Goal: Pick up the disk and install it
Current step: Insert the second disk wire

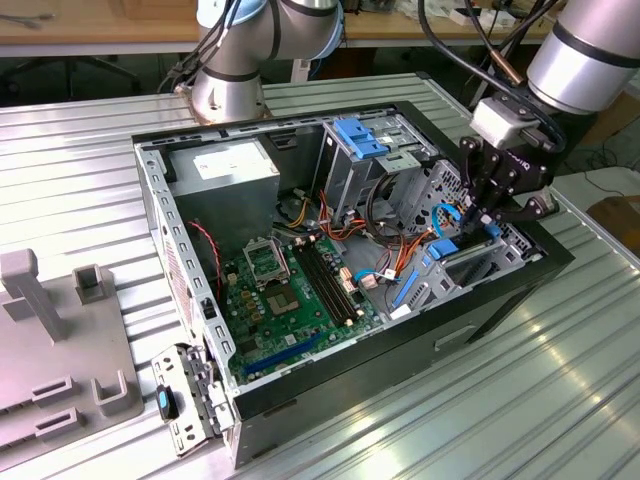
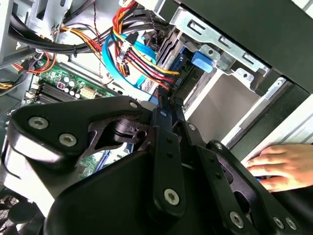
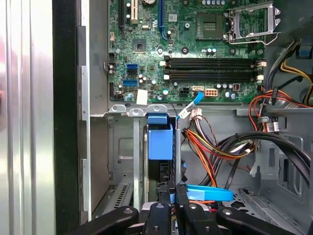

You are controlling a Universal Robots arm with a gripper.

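The disk (image 3: 160,142) stands on edge in the metal drive cage at the corner of the open computer case (image 1: 500,300). Its blue carrier rail faces the first wrist view, with the dark body below it. My gripper (image 3: 171,192) comes down onto the disk's near edge, and its black fingers are pinched together on that edge. In the second wrist view the fingertips (image 2: 164,105) meet just before the blue rail of the disk (image 2: 178,62). In the exterior view my gripper (image 1: 492,222) reaches down into the cage at that view's right.
A person's hand (image 2: 279,166) is off to the side, away from the case. Bundled red, orange and black cables (image 3: 215,147) run next to the disk. The motherboard (image 1: 290,290), grey power-supply box (image 1: 225,165) and light-blue latch (image 1: 360,135) lie further in.
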